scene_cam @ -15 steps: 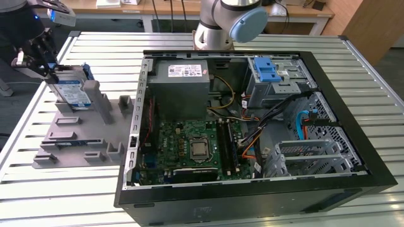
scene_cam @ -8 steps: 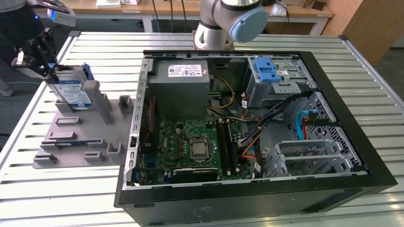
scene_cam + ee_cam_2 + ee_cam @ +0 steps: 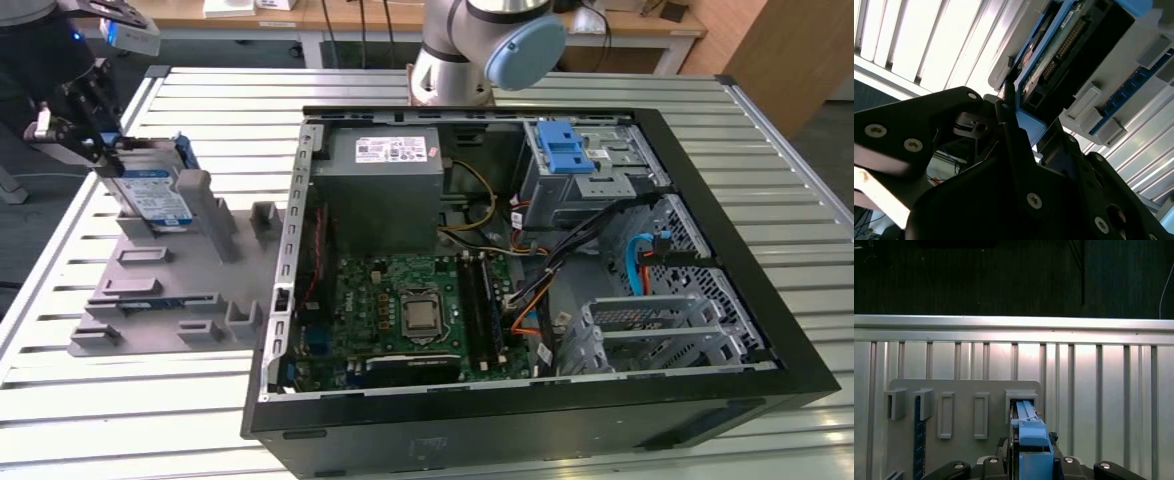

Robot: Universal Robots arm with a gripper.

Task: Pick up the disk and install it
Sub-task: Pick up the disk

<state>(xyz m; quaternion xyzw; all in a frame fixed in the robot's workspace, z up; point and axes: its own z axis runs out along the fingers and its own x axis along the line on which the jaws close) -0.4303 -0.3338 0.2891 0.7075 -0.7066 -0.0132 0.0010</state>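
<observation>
Exterior view showed the disk standing on edge in the grey fixture plate (on the exterior view's left of the open computer case), the gripper fingers clamped on its blue-railed end.

We see the disk standing on edge and leaning in a slot of the grey holder plate at the exterior view's left. Its blue-and-white label faces outward, with blue rails along its sides. The second wrist view shows us the disk's dark underside and connector row. In the first wrist view the disk is edge-on.
</observation>
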